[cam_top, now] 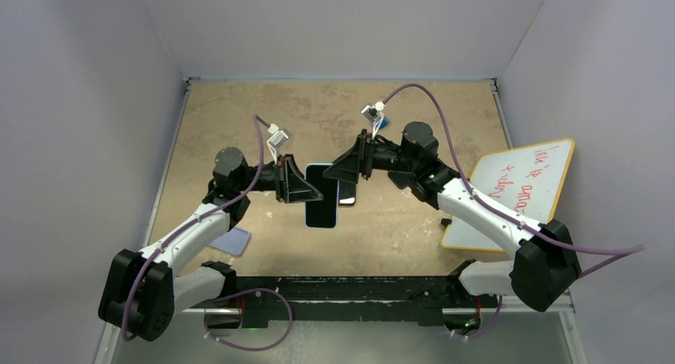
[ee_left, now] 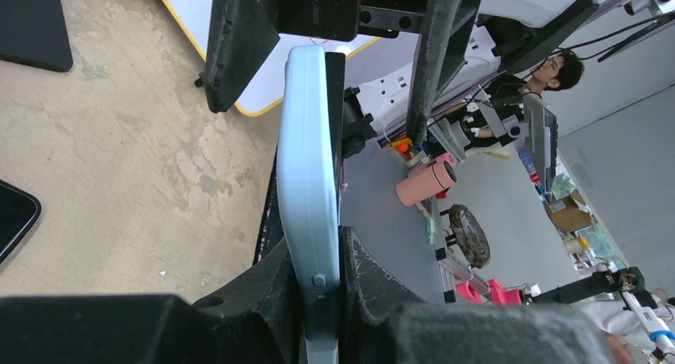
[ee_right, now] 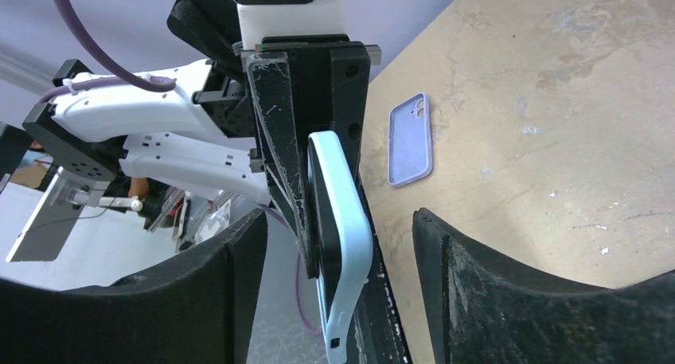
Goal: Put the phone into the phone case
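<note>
My left gripper (cam_top: 306,190) is shut on a light blue phone case (cam_top: 322,209) with a black phone (cam_top: 321,190) in it, held on edge above the table. In the left wrist view the fingers (ee_left: 275,280) clamp the case (ee_left: 306,165) and the phone's black edge (ee_left: 335,101) lies along its right side. My right gripper (cam_top: 344,169) is open, one jaw on each side of the case's far end. In the right wrist view the case (ee_right: 349,236) bows away from the phone (ee_right: 320,213) at its lower corner, and neither finger (ee_right: 446,260) touches it.
A lilac phone case (cam_top: 232,240) lies flat near the left arm and also shows in the right wrist view (ee_right: 411,138). A second black phone (cam_top: 348,192) lies on the table under the grippers. A whiteboard (cam_top: 521,185) with red writing leans at the right edge.
</note>
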Controlling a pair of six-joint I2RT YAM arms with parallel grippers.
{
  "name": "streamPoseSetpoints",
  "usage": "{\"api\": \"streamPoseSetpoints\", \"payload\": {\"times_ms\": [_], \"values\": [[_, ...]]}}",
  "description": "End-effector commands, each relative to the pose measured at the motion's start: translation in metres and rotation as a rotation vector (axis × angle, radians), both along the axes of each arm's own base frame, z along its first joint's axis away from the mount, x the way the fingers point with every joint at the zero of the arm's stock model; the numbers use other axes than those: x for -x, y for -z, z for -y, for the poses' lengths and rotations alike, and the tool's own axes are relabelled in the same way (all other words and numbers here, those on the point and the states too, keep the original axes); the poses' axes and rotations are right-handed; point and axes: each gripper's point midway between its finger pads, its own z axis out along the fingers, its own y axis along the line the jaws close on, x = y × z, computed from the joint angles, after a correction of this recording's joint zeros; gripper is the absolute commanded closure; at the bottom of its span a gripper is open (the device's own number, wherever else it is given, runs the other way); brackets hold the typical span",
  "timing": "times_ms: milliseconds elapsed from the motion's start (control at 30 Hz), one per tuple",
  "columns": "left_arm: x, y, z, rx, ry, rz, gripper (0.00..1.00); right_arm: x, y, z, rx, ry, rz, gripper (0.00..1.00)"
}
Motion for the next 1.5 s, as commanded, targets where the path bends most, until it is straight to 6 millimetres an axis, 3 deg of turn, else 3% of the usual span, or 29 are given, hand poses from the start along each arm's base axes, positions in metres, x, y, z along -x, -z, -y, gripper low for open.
{"api": "streamPoseSetpoints", "payload": {"times_ms": [0, 100, 233, 333, 467, 600, 667, 700, 800, 900, 1033, 1233, 1367, 1467], "values": [[0.001, -0.004, 0.001, 0.005, 0.004, 0.065, 1.00, 0.001, -0.033, -0.001, -0.059, -0.025, 0.095, 0.35], [-0.009, 0.007, 0.001, -0.054, -0.037, 0.040, 1.00, -0.002, -0.035, 0.000, -0.058, -0.008, 0.102, 0.49], [-0.026, 0.022, -0.001, -0.152, -0.116, 0.024, 1.00, -0.010, -0.033, 0.004, -0.025, 0.055, 0.128, 0.84], [-0.032, 0.027, -0.002, -0.172, -0.142, 0.008, 1.00, -0.012, -0.028, 0.004, 0.005, 0.060, 0.107, 0.99], [-0.041, 0.038, -0.004, -0.229, -0.186, -0.004, 1.00, -0.013, -0.021, 0.003, 0.017, 0.062, 0.055, 1.00], [-0.051, 0.050, -0.011, -0.314, -0.257, -0.032, 1.00, -0.027, -0.010, 0.008, 0.072, 0.160, 0.023, 1.00], [-0.052, 0.043, -0.011, -0.301, -0.267, -0.026, 1.00, -0.033, -0.007, 0.010, 0.083, 0.195, 0.022, 1.00], [-0.049, 0.029, -0.008, -0.257, -0.251, -0.012, 1.00, -0.028, -0.001, 0.008, 0.078, 0.162, -0.005, 1.00], [-0.045, 0.011, -0.004, -0.184, -0.234, 0.001, 1.00, -0.017, -0.003, 0.007, 0.041, 0.113, -0.034, 0.82], [-0.043, -0.010, -0.003, -0.097, -0.249, 0.016, 1.00, -0.009, -0.009, 0.011, -0.010, 0.087, -0.024, 0.57], [-0.041, -0.039, -0.003, 0.008, -0.280, 0.061, 1.00, -0.001, -0.004, 0.016, -0.021, 0.070, -0.029, 0.38], [-0.043, -0.061, -0.008, 0.082, -0.338, 0.112, 1.00, 0.025, 0.002, 0.019, -0.034, -0.059, 0.016, 0.30], [-0.040, -0.069, -0.007, 0.139, -0.330, 0.108, 1.00, 0.023, 0.010, 0.018, -0.020, -0.054, 0.007, 0.28], [-0.040, -0.068, -0.007, 0.152, -0.332, 0.099, 1.00, 0.021, 0.017, 0.016, -0.022, -0.059, -0.012, 0.34]]}}
